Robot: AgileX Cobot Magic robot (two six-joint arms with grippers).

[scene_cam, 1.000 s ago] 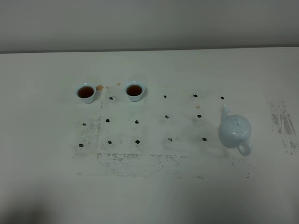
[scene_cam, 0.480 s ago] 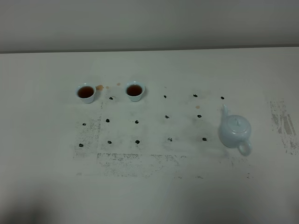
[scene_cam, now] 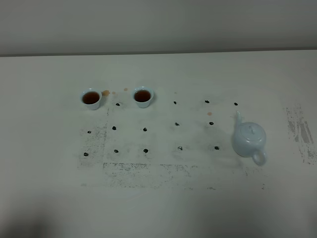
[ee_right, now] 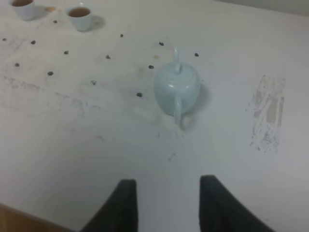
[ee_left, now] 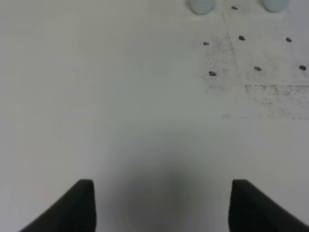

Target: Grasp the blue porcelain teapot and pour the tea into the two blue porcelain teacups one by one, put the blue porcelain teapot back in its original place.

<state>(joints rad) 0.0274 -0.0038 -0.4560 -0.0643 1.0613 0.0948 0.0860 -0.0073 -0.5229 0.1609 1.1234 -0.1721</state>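
Teapot (scene_cam: pixel 249 140) sits unmoved since a second ago, right on the table (scene_cam: pixel 158 198), spout toward the far edge, handle near, cups (scene_cam: pixel 91 98) (scene_cam: pixel 143 95) far left; left gripper (ee_left: pixel 161 203) spread wide; right gripper (ee_right: pixel 166 205) parted, empty, behind the handle.

Both arms pulled back off the work area — left gripper (ee_left: pixel 161 205) jaws spread wide, holding nothing; right gripper (ee_right: pixel 166 205) jaws parted, also holding nothing.

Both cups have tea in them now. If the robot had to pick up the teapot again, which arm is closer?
Right. Its open gripper faces the teapot handle; the left gripper sees just table and the edges of the cups.
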